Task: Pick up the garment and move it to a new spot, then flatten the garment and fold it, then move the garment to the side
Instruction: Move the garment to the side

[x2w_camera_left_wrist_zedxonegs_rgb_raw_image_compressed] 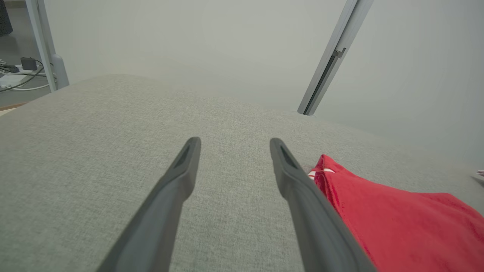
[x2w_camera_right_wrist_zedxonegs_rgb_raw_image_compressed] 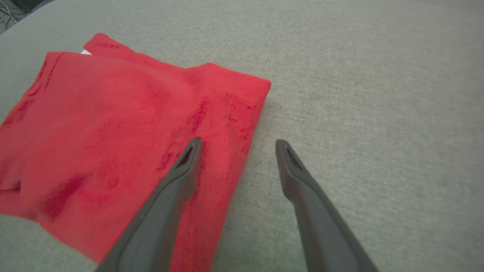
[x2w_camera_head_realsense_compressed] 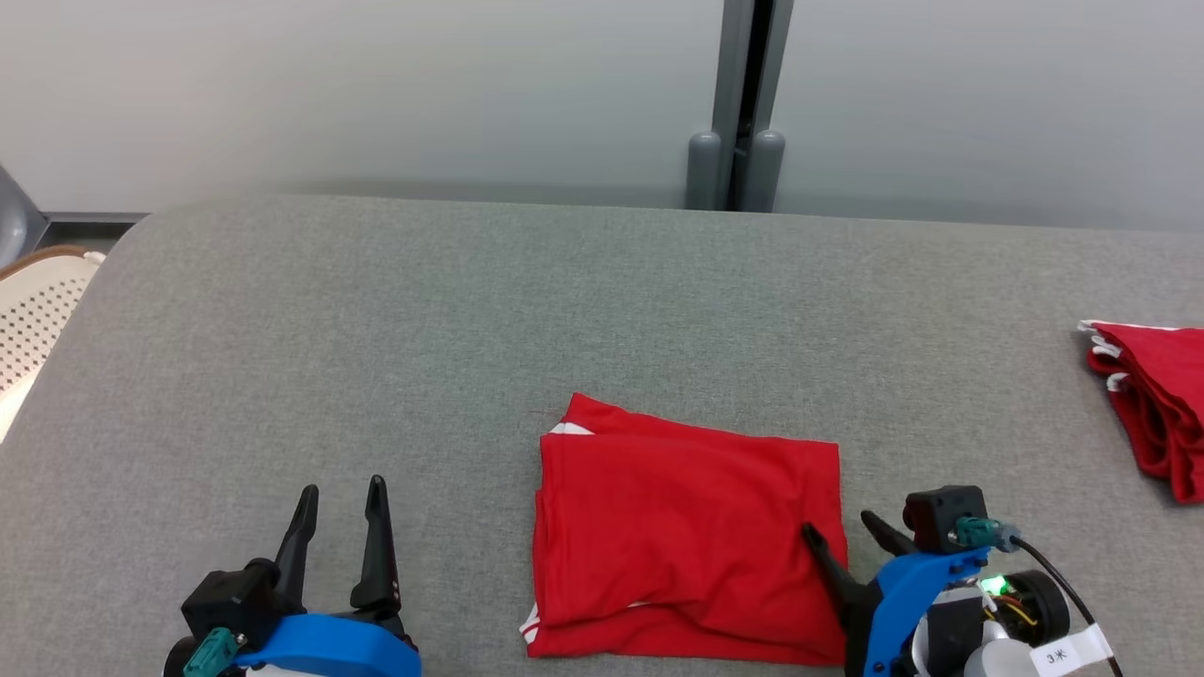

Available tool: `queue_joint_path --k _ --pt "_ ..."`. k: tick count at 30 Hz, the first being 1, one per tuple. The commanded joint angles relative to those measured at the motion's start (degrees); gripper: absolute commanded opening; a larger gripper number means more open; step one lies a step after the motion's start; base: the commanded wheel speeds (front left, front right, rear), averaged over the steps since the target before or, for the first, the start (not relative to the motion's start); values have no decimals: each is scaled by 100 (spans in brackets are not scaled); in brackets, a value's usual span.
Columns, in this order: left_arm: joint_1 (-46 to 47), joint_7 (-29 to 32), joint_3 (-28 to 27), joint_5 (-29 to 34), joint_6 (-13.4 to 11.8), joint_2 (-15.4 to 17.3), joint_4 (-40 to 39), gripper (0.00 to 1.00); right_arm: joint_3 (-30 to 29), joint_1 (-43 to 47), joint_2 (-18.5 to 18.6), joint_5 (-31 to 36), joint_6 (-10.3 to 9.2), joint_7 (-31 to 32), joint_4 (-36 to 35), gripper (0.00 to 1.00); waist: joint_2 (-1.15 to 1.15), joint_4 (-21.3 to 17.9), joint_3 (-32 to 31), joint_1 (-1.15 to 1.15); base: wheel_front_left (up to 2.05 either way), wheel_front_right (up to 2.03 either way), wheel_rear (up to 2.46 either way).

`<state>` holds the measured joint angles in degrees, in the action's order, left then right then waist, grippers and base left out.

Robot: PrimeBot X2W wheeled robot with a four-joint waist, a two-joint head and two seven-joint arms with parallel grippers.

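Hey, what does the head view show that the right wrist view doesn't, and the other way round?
Head view's extras: the open left gripper, a second red pile far right on the table, and a wall post. Right wrist view's extra: close up, the open right gripper straddles the edge of the folded garment, one finger over cloth, the other over table. Shared: garment, table, right gripper.
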<state>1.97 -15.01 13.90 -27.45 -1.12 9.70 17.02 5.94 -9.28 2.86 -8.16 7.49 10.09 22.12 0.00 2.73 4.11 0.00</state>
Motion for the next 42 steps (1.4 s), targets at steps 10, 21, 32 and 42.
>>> queue_joint_path --k 10,21,32,42 --pt "153 -19 -135 92 80 -99 39 100 182 -449 6 -228 2 616 568 22 0 321 285 0 0 0 0" --pt "265 -19 -107 292 238 -185 -161 100 87 -1029 165 34 -1 360 24 0 0 -618 648 0 0 0 0" --pt "656 184 47 506 293 86 -386 100 -572 -988 318 -9 0 120 -537 0 0 -2286 1198 0 0 0 0" --pt "825 459 268 642 335 196 -545 100 -705 -1290 257 20 1 -81 -489 0 0 -2563 1375 0 0 0 0"
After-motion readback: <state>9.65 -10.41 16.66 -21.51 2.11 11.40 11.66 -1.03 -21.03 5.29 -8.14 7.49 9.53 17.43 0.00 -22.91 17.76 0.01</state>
